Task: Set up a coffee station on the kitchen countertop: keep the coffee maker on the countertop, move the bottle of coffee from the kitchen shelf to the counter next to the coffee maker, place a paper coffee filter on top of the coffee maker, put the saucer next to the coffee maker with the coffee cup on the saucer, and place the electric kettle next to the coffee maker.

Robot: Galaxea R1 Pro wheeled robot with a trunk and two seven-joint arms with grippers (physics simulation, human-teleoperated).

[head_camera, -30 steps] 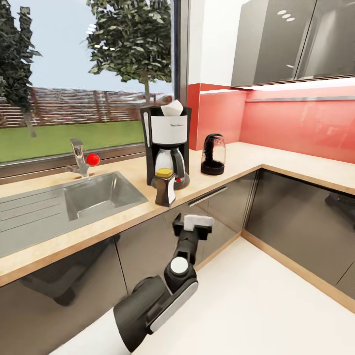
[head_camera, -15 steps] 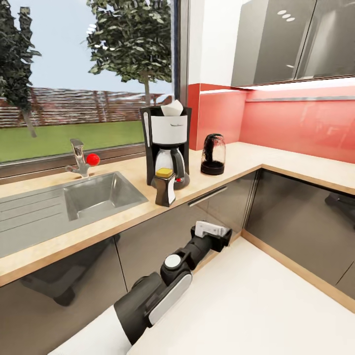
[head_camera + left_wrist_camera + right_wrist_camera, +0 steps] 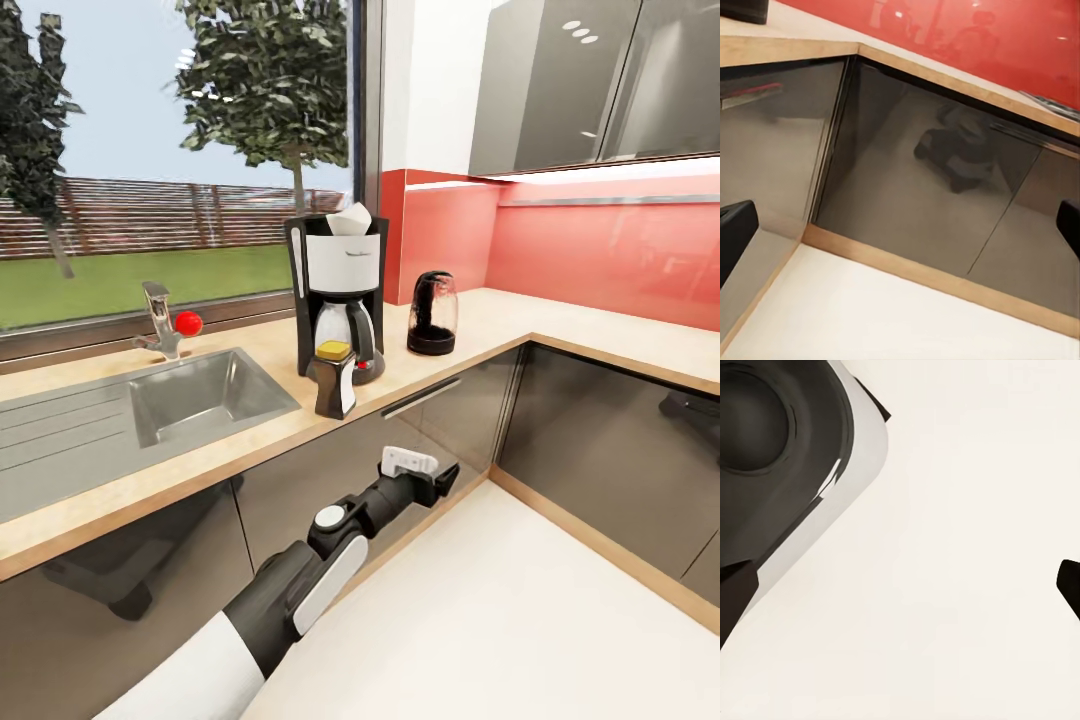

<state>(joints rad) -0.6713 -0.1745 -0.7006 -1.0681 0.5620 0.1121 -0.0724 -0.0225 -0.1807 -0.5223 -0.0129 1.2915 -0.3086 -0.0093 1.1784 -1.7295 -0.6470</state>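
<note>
Head view, left to right. Left of frame: the grey inset sink set in the long light wood-grain kitchen countertop. Centre: the black drip coffee maker with white front panel, the white paper coffee filter resting on its top, and the small dark bottle of coffee with yellow lid just in front of its base. Right of centre: the rounded dark glass electric kettle, near the machine. These four items appear placed; saucer and cup presumably remain. Lower centre: the left gripper, empty, held low before the dark cabinet fronts; over the last second it has swung from pointing up toward the counter edge to lying lower and rightward, suggesting withdrawal after a placement. The counter items are unchanged. Left wrist view: black fingertips wide apart. Right wrist view: right gripper fingers likewise spread over pale floor.
</note>
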